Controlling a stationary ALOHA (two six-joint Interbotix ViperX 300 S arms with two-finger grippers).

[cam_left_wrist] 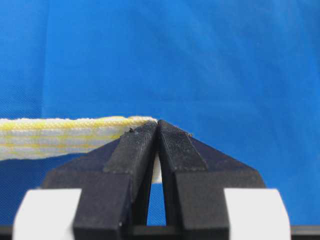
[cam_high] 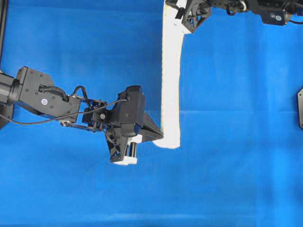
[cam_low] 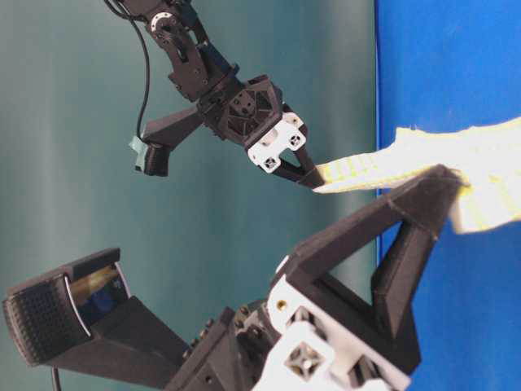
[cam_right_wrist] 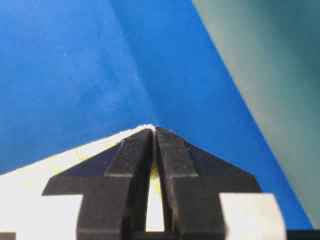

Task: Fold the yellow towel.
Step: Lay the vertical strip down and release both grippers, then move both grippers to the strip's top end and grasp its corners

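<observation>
Nearest the bottom of the overhead view, the left gripper [cam_high: 158, 137] has its fingers [cam_left_wrist: 132, 150] clenched on one end of the yellow towel [cam_high: 171, 75], pinching the corner at the lower middle of the frame; the left wrist view shows the two black tips pressed together with the cloth's hemmed edge running off to the left of them. From there the towel stretches straight up the picture as a narrow pale band, so its long axis runs bottom to top between the two arms, and it hangs open by one long edge, seen nearly edge-on. It appears to hang taut above the blue desk [cam_high: 236, 142] rather than lying flat, as the table-level view shows it strung between the two grips. At the far end, at the top edge just right of centre, the right gripper [cam_high: 182, 23] is likewise clamped on the opposite corner, with the cloth spreading away to the lower left of its tips in its own wrist view. I count one towel, two arms and two grippers, each holding one end, so neither is nearer than the other to the work. My guess is the next fold depends on bringing these two ends together along that long axis, and the risk is the middle sagging or twisting as the span shortens.
</observation>
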